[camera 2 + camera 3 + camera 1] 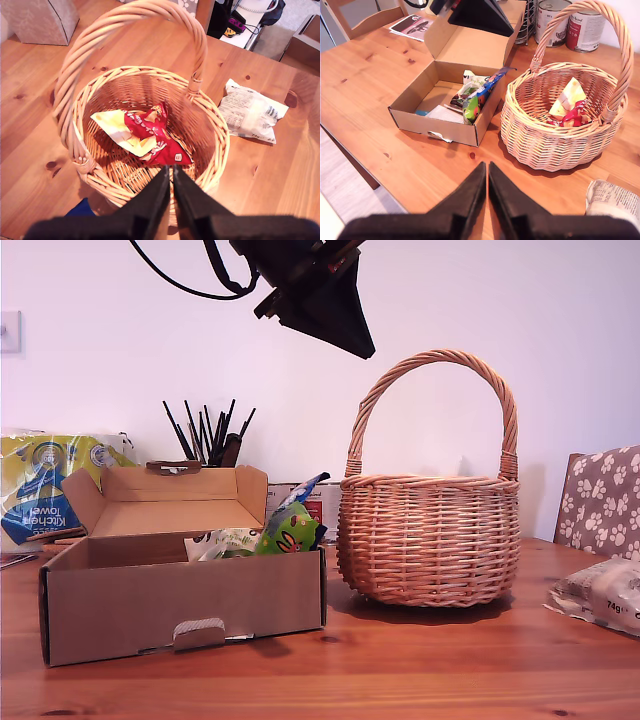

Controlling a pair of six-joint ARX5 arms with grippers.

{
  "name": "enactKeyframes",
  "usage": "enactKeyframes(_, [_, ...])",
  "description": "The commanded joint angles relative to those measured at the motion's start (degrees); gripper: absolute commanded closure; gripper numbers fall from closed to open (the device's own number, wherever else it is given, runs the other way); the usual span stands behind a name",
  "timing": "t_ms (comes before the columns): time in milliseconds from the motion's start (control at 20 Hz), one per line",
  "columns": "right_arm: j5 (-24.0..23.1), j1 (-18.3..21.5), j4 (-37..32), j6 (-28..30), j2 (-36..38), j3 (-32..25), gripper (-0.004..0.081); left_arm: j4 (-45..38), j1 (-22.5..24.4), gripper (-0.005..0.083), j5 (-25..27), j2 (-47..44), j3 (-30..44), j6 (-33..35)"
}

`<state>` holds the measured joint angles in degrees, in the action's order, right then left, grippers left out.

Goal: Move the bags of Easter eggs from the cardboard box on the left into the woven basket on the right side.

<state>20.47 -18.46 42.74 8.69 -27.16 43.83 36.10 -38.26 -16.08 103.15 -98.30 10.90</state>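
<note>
First gripper point(171, 172): your jaws clenched, empty, above the woven basket point(210, 125).
Second gripper point(486, 170): jaws clenched, empty.
Green egg bag point(290, 530): in cardboard box point(180, 610), basket at its 3 o'clock, exterior view.

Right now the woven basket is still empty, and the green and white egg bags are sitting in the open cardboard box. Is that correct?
Not quite. The woven basket is not empty: the first wrist view shows a red-and-yellow packet lying in it. The rest holds: the green bag and the white bag sit in the open cardboard box.
</note>
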Motion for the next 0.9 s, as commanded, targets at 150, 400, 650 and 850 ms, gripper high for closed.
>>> enactKeyframes(150, [0.0,0.1,-1.7,-1.6,0.1,-0.3,0.0780,-1.4,-0.3,0.0785,0.0,-1.2,0.7,-0.4])
enactKeyframes(400, [0.1,0.1,-2.4,-2.4,0.0,-0.3,0.0781,-1.4,-0.3,0.0785,0.0,-1.2,0.7,-0.4])
enactKeyframes(650, [-0.5,0.1,-3.7,-13.6,-3.8,-0.2,0.0781,-1.4,-0.3,0.0785,0.0,-1.2,0.7,-0.4])
enactKeyframes(850, [-10.1,0.1,5.5,-15.0,-10.0,3.7,0.0781,-1.4,-0.3,0.0785,0.0,-1.2,0.7,-0.4])
